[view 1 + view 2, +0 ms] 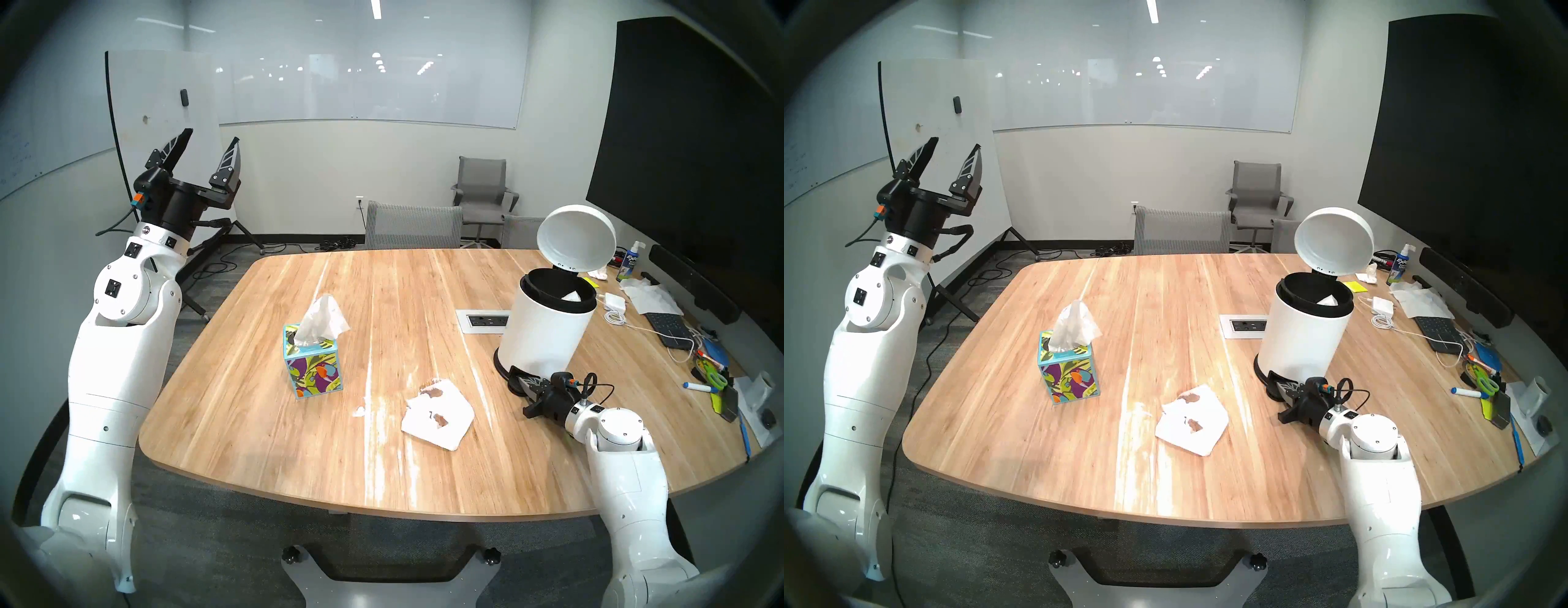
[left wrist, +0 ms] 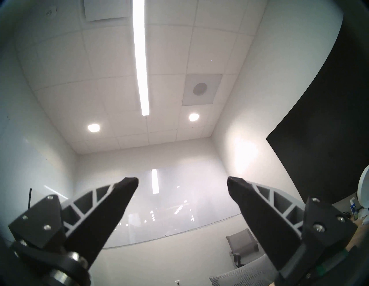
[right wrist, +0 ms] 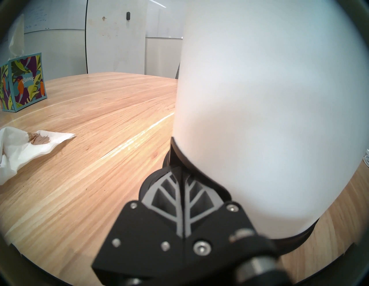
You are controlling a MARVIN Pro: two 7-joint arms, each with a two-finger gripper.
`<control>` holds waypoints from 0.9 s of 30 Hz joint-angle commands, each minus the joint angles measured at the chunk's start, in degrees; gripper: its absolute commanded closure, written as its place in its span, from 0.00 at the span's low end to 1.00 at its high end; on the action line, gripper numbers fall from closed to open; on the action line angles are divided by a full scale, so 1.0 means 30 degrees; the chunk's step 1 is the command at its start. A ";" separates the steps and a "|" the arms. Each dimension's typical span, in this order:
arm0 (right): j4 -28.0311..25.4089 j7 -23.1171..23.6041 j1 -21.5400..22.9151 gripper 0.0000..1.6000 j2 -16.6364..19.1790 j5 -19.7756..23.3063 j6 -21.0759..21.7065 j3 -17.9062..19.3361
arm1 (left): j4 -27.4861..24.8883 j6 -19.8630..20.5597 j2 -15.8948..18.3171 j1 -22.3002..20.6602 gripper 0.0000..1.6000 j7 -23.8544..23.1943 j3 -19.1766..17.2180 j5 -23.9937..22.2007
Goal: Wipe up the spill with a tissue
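Left tool (image 1: 211, 142) spread wide, raised clear beside the tabletop (image 1: 297, 458), right tool (image 1: 521, 381) pressed together at the bin (image 1: 545, 335) pedal, stained tissue (image 1: 439, 414) lying flat mid-tabletop, long axis diagonal, brown spill under it, open wood around.

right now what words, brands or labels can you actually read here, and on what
"Kleenex": on the side of the tissue box, clear in the right wrist view.
"EXPO": partly legible on the spray bottle at the table's far right.
Whiteboard writing: too faint to read.
Nothing else is legible.
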 commanded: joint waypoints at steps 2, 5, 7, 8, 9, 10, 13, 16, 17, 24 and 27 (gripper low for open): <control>0.1100 -0.0035 -0.1039 1.00 -0.0082 -0.0411 0.0494 -0.0237 | -0.0259 -0.0976 0.0483 0.2285 0.00 -0.0854 -0.2479 -0.0664; 0.1034 -0.0027 -0.1046 1.00 -0.0093 -0.0322 0.0404 -0.0209 | -0.0125 -0.1251 0.0323 0.3151 0.00 -0.1198 -0.3445 -0.0810; 0.1040 -0.0040 -0.1055 1.00 -0.0093 -0.0301 0.0385 -0.0213 | 0.0064 -0.1470 0.0082 0.3454 0.00 -0.1495 -0.3910 -0.0818; 0.1052 -0.0048 -0.1060 1.00 -0.0092 -0.0303 0.0387 -0.0218 | 0.0095 -0.1461 0.0020 0.3930 0.00 -0.1702 -0.3917 -0.0829; 0.1073 -0.0063 -0.1066 1.00 -0.0089 -0.0307 0.0393 -0.0227 | 0.0179 -0.1591 -0.0161 0.4199 0.00 -0.2006 -0.4025 -0.0801; 0.1090 -0.0078 -0.1071 1.00 -0.0086 -0.0310 0.0399 -0.0236 | 0.0339 -0.1633 -0.0364 0.4364 0.00 -0.2406 -0.3935 -0.0754; 0.1115 -0.0103 -0.1077 1.00 -0.0082 -0.0310 0.0401 -0.0250 | 0.0486 -0.1890 -0.0751 0.5029 0.00 -0.3283 -0.3725 -0.0646; 0.1144 -0.0129 -0.1080 1.00 -0.0075 -0.0313 0.0403 -0.0269 | 0.0263 -0.2527 -0.0868 0.5989 0.00 -0.4500 -0.3709 -0.0651; 0.1157 -0.0136 -0.1080 1.00 -0.0072 -0.0318 0.0407 -0.0275 | 0.0306 -0.2719 -0.1012 0.5996 0.00 -0.4785 -0.3706 -0.0635; 0.1265 -0.0193 -0.1064 1.00 -0.0040 -0.0381 0.0472 -0.0342 | -0.0159 -0.4339 -0.0907 0.7894 0.00 -0.7459 -0.4055 -0.0803; 0.1308 -0.0215 -0.1051 1.00 -0.0023 -0.0408 0.0507 -0.0374 | -0.0219 -0.5128 -0.0860 0.8507 0.00 -0.8477 -0.4250 -0.0871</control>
